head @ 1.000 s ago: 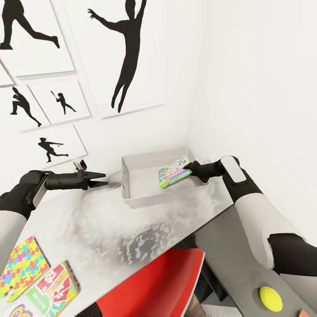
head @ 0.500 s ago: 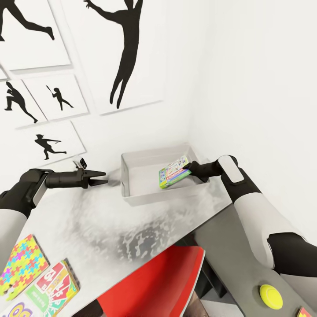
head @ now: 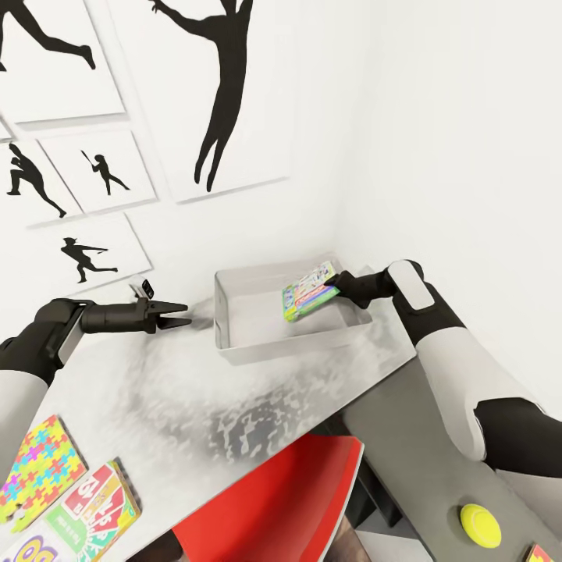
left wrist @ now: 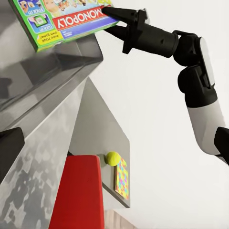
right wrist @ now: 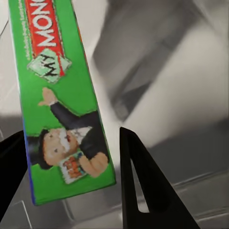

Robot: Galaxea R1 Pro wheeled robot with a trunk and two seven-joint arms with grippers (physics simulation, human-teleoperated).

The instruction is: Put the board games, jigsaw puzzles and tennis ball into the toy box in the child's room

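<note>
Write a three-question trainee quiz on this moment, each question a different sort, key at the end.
1. True or false: the left gripper holds a jigsaw puzzle.
2. The right gripper holds the Monopoly box over: A the toy box, B the red chair, C the floor.
3. Fill in: the tennis ball lies on the lower dark grey ____.

Key: 1 false; 2 A; 3 section.

Since the earlier pictures, the right gripper (head: 337, 286), clamped on the Monopoly board game (head: 309, 291), has raised the box slightly and shifted it toward the far wall of the toy box (head: 234, 343), tilting it steeper, while the head view dropped slightly against the wall pictures.
</note>
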